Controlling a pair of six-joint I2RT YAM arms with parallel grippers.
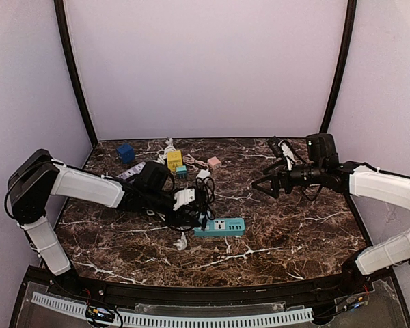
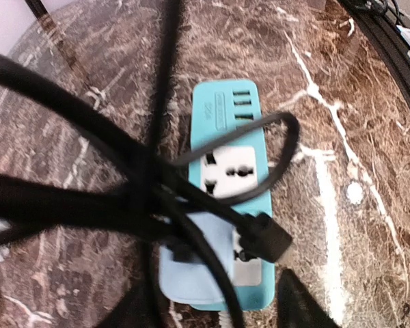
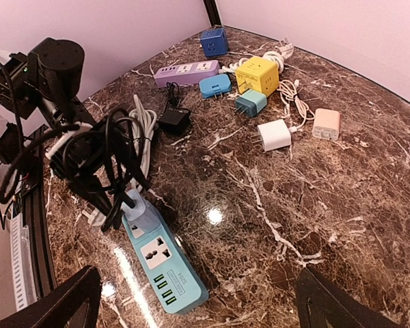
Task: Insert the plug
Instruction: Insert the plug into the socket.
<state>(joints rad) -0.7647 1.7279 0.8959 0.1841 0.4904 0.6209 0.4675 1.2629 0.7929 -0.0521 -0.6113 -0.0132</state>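
On the white-veined brown marble tabletop (image 1: 294, 225), enclosed by pale lilac walls (image 1: 205, 61), we see the black plug (image 2: 265, 238) resting on the teal power strip (image 2: 206, 102) beside the left jaws, which are about half open; the right jaws gape empty.

Out-of-focus black cable loops (image 2: 140, 198) smearing across left wrist view, hiding parts of teal rectangular power strip (image 2: 225, 113) and pale blue plug (image 2: 191, 273). Same tangle partly covering left gripper (image 1: 197, 202); jaws about half open. Dark fingers (image 3: 55, 304) of right gripper (image 1: 265, 183) running off bottom edge of own wrist view.
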